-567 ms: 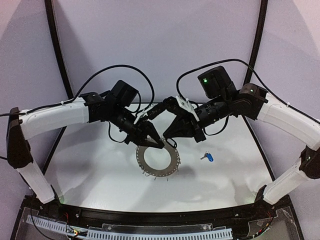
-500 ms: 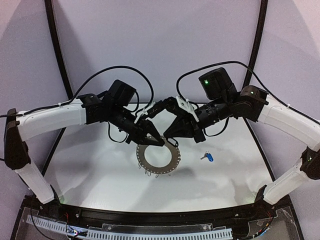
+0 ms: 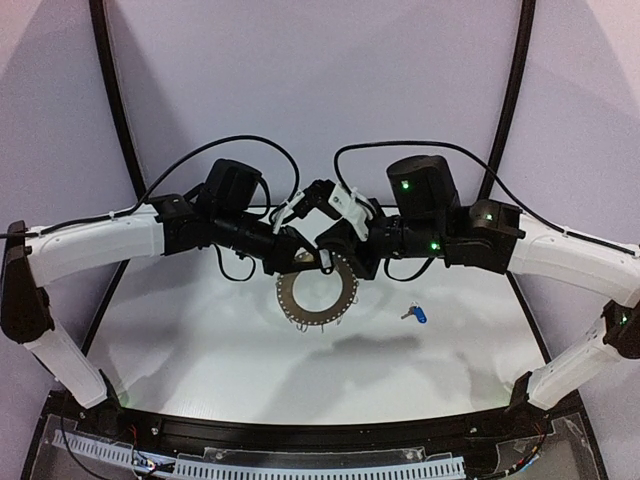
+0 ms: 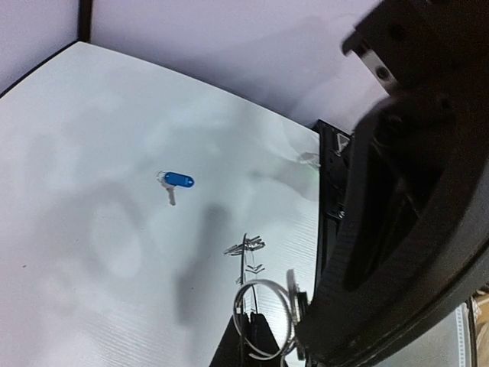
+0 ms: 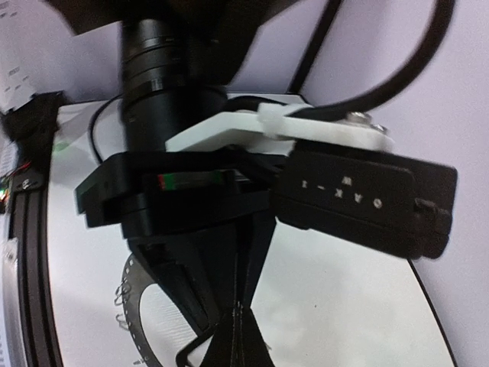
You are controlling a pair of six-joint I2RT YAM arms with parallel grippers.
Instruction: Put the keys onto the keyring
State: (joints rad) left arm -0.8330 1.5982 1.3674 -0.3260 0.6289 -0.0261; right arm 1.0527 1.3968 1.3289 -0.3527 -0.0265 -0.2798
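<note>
Where the two arms meet, the flat dark grey metal keyring (image 3: pixel 317 297) with little wire clips on its rim is held up off the white table (image 3: pixel 200 350). The left gripper (image 3: pixel 316 263) and the right gripper (image 3: pixel 338 264) are tip to tip at the keyring's far edge. Both are pinched tight, and the keyring is held at their fingers. The small silver key with the bright blue tag (image 3: pixel 414 314) lies on the table right of the keyring, apart from it.

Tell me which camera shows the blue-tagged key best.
Left wrist: the blue-tagged key lies unobstructed, tag and silver blade both distinct. Top external shows it only as a tiny blue speck right of the keyring. Right wrist does not show it.
</note>
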